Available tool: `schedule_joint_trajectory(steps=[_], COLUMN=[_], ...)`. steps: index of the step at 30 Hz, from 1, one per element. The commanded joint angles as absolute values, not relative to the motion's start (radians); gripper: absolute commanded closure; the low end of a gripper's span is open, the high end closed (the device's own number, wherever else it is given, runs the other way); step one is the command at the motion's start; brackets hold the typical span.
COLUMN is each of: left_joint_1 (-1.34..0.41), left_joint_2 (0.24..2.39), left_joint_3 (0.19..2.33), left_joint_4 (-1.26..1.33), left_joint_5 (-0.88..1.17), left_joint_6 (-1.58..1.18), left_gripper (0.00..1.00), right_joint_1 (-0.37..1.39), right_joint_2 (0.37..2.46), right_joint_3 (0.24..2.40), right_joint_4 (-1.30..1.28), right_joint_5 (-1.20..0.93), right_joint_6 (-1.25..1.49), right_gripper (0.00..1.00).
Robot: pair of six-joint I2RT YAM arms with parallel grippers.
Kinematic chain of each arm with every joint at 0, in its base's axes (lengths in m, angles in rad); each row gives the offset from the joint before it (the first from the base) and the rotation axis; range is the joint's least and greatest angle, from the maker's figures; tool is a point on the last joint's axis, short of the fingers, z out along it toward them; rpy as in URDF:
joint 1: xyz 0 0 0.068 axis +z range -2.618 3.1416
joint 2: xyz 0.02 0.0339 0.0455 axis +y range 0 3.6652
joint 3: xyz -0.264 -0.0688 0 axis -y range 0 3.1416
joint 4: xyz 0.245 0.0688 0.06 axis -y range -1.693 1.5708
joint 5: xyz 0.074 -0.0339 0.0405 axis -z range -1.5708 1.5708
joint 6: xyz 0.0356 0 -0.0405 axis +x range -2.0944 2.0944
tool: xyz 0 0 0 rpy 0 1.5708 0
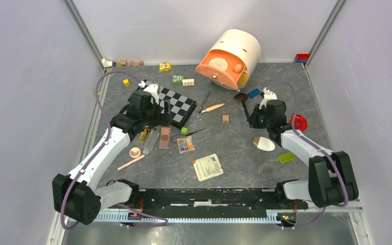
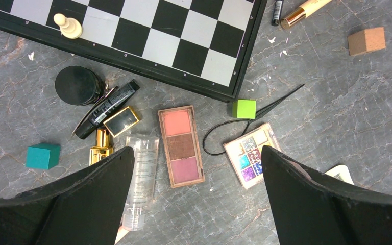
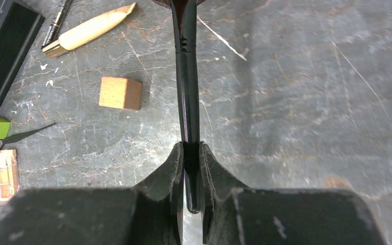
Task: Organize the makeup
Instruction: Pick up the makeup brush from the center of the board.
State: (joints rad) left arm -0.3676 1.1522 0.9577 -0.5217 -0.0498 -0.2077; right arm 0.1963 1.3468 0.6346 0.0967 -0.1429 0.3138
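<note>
My right gripper (image 3: 191, 153) is shut on the tail of a black brush (image 3: 186, 92), whose handle runs straight ahead over the table. Its head (image 1: 240, 96) lies near the orange case. My left gripper (image 2: 196, 168) hangs open above a cluster of makeup: a pink palette (image 2: 181, 145), a multicolour palette (image 2: 250, 154), a clear tube (image 2: 140, 178), a gold lipstick (image 2: 101, 145), a black mascara (image 2: 107, 108) and a black jar (image 2: 76, 85). A wooden-handled brush (image 1: 213, 107), a white egg sponge (image 1: 263, 143), a peach compact (image 1: 135, 151) and a pink pencil (image 1: 131, 163) lie apart.
A chessboard (image 1: 176, 104) with a white pawn (image 2: 67, 26) sits beside the left gripper. An orange and white round case (image 1: 232, 58) lies on its side at the back. A wooden cube (image 1: 225, 118), green brick (image 1: 287, 157), red piece (image 1: 298, 121) and printed card (image 1: 207, 167) are scattered around.
</note>
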Motion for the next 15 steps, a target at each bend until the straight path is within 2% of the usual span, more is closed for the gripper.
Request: schedule_joint_trajectory(steps=[1,5,8,15], left_joint_1=[-0.363,-0.362,-0.362,-0.363], left_joint_2=[1.148,1.146,1.145,1.145], left_joint_3=[0.957,0.957,0.957,0.959], left_joint_4=[-0.499,-0.499,-0.499,-0.499], left_joint_5=[-0.045,-0.041,-0.040,-0.040], left_joint_6=[-0.183,-0.184,-0.184,-0.186], left_gripper=[0.00,0.00,0.00,0.00], right_joint_1=[0.196,0.196,0.196,0.196], right_joint_2=[1.234,1.146,1.071,1.111], right_joint_3=[0.619,0.649,0.687,0.922], right_joint_4=[-0.033,-0.136,-0.160,-0.204], right_joint_5=[-0.008,0.149,0.181,-0.115], right_joint_6=[0.364,0.379,0.378,0.302], right_gripper=[1.00,1.00,1.00,1.00])
